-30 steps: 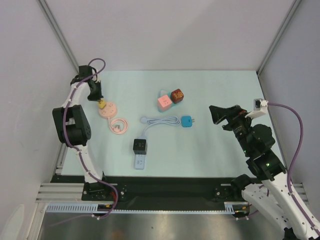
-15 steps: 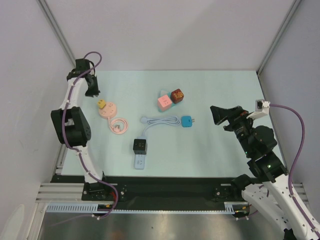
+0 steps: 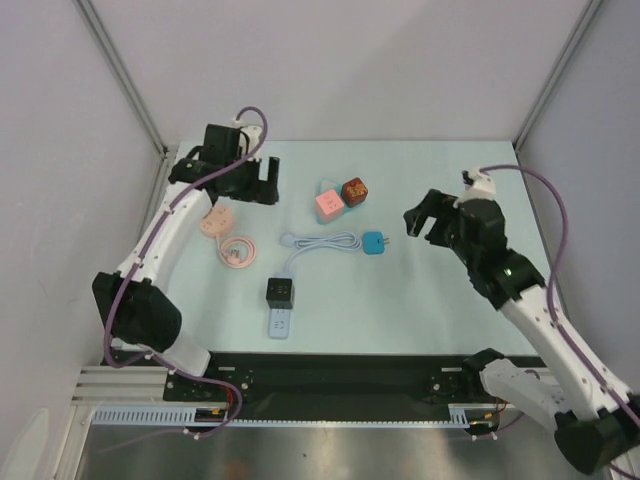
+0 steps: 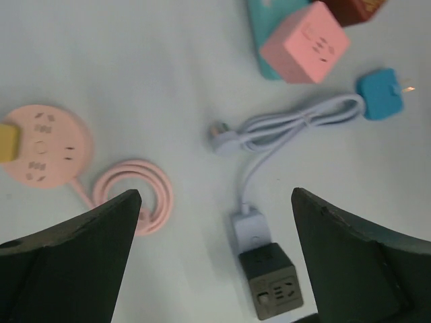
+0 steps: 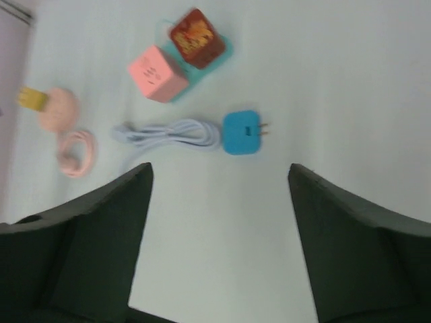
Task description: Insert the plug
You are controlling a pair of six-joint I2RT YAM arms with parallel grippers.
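The blue plug (image 3: 375, 243) lies flat mid-table on the end of a lavender cable (image 3: 320, 242); it also shows as the blue plug (image 4: 380, 94) and the blue plug (image 5: 241, 132). That cable runs to a pale blue strip (image 3: 280, 324) carrying a dark cube socket (image 3: 280, 292). A yellow plug (image 4: 7, 142) sits on the pink round socket (image 4: 44, 145). My left gripper (image 3: 262, 187) hangs open and empty above the table's back left part, open gripper (image 4: 214, 195). My right gripper (image 3: 424, 225) is open and empty, right of the blue plug, open gripper (image 5: 219, 168).
A pink cube socket (image 3: 329, 205) and a red-brown cube (image 3: 354, 190) sit together behind the cable. A pink coiled cord (image 3: 238, 251) lies beside the round socket (image 3: 213, 222). Grey walls close in the back and both sides.
My left gripper opened and rose away from the yellow plug on the pink round socket, then swung right toward the middle. My right arm reached in to the left, toward the blue plug.
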